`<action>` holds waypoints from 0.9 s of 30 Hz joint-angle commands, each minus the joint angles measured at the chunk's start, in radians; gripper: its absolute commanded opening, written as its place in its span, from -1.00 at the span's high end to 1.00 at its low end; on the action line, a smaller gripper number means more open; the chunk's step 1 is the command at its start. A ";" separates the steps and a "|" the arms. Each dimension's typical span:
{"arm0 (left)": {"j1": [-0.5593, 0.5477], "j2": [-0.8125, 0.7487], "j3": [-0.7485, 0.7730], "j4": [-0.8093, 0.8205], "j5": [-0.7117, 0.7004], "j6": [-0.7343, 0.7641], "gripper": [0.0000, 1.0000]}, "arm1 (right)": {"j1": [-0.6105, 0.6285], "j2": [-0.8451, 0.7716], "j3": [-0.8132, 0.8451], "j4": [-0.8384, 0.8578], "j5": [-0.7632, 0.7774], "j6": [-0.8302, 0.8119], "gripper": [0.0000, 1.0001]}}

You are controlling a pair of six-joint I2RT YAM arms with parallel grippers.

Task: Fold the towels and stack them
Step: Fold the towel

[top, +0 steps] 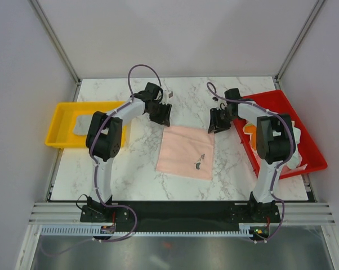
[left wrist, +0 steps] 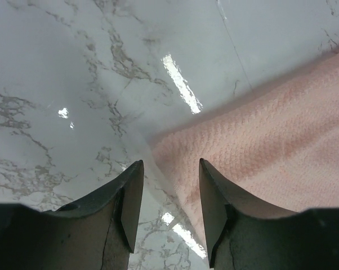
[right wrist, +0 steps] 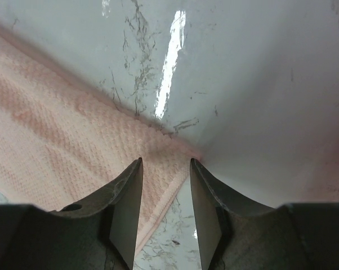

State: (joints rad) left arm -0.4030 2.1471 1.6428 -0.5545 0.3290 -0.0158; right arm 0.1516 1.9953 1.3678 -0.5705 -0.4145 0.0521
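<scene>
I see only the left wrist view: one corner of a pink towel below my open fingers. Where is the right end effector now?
Observer: The right end effector is open too, above the other far corner of the pink towel.
Operator: Does the towel lie flat?
Observer: Yes, it is spread flat in the middle of the table.
Operator: Where do other towels wait?
Observer: An orange towel lies in the red tray at the right side.

White marble table [top: 135,169], plain pale grey walls [top: 175,34]
</scene>
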 commanded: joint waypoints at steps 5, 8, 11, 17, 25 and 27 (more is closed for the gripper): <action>-0.003 0.036 0.048 -0.022 0.041 0.092 -0.03 | -0.018 0.007 0.016 -0.031 -0.060 -0.043 0.08; -0.003 0.031 0.054 -0.022 0.036 0.093 -0.05 | -0.024 0.005 0.017 -0.032 -0.061 -0.043 0.05; -0.002 0.039 0.074 -0.018 0.027 0.094 -0.08 | -0.030 0.002 0.020 -0.035 -0.055 -0.043 0.05; -0.002 0.071 0.097 -0.019 0.062 0.106 -0.10 | -0.037 0.005 0.027 -0.045 -0.070 -0.080 0.12; 0.006 0.082 0.094 -0.021 0.042 0.139 -0.05 | -0.037 0.040 0.056 -0.042 -0.098 -0.101 0.13; 0.009 0.088 0.101 -0.021 0.058 0.139 -0.04 | -0.037 0.054 0.065 -0.045 -0.107 -0.104 0.13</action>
State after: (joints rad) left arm -0.4026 2.2150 1.7069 -0.5747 0.3603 0.0685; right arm 0.1177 2.0262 1.3895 -0.6151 -0.4835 -0.0177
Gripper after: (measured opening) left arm 0.526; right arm 0.434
